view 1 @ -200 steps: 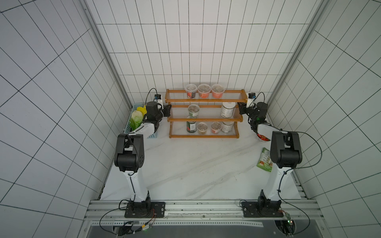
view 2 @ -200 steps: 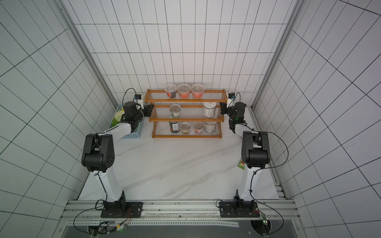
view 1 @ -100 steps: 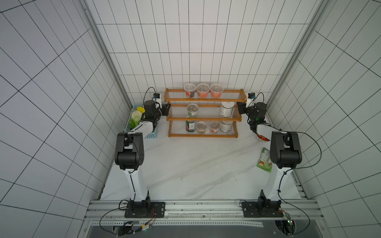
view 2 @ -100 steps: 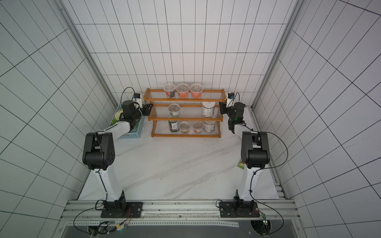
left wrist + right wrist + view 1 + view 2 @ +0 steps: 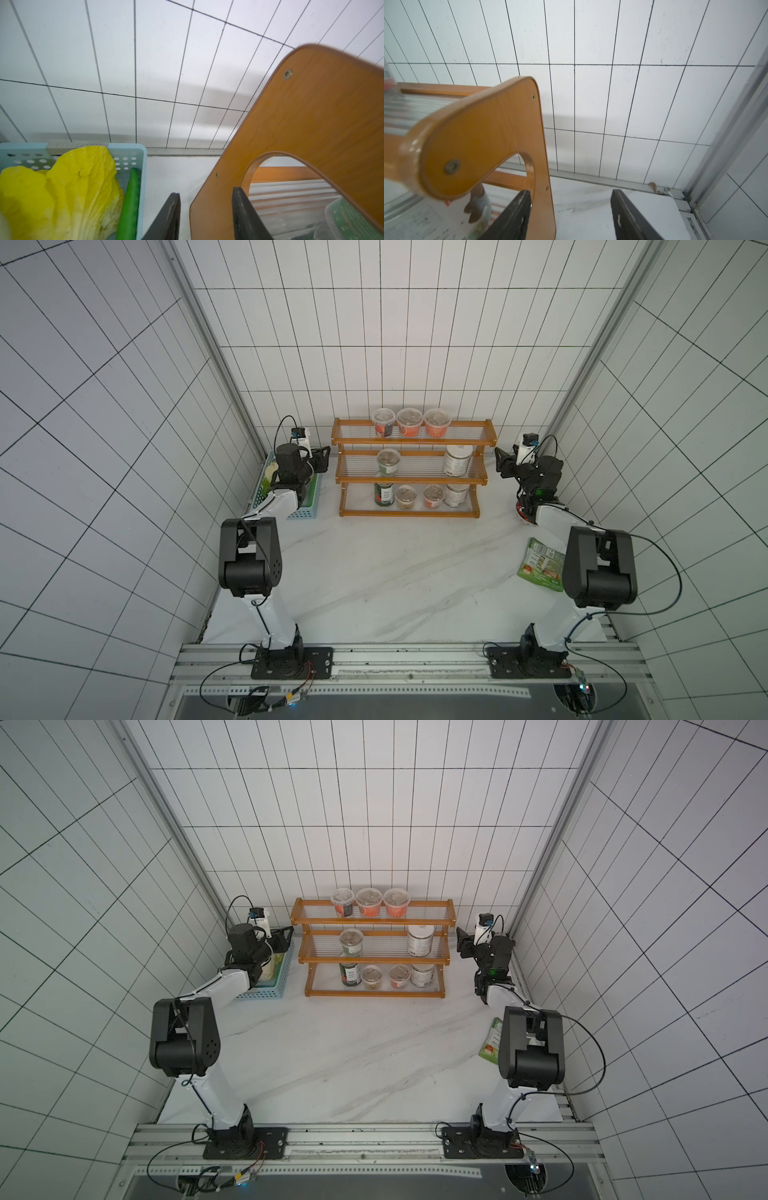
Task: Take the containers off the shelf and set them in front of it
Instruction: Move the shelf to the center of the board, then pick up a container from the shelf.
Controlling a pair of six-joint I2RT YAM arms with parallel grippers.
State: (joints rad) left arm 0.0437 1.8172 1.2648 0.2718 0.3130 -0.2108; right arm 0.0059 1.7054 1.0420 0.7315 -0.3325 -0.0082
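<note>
You have nine containers (image 5: pixel 369 903), all on the orange-brown shelf (image 5: pixel 415 443): three orange-red clear-lidded cups (image 5: pixel 409 422) on top, a green cup (image 5: pixel 388 461) and a white-lidded jar (image 5: pixel 457 460) mid-tier, and a dark jar (image 5: pixel 383 493), two cups (image 5: pixel 405 497) and a white jar (image 5: pixel 456 494) below. Their labels are too small to read. Your left pincer (image 5: pixel 205 216) and right pincer (image 5: pixel 571 218) both stand apart at the shelf's end panels.

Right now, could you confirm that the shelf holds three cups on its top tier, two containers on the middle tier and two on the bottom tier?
Not quite. Both top views show four containers on the bottom tier, not two. The shelf does hold three cups on its top tier and two containers on the middle tier.
</note>
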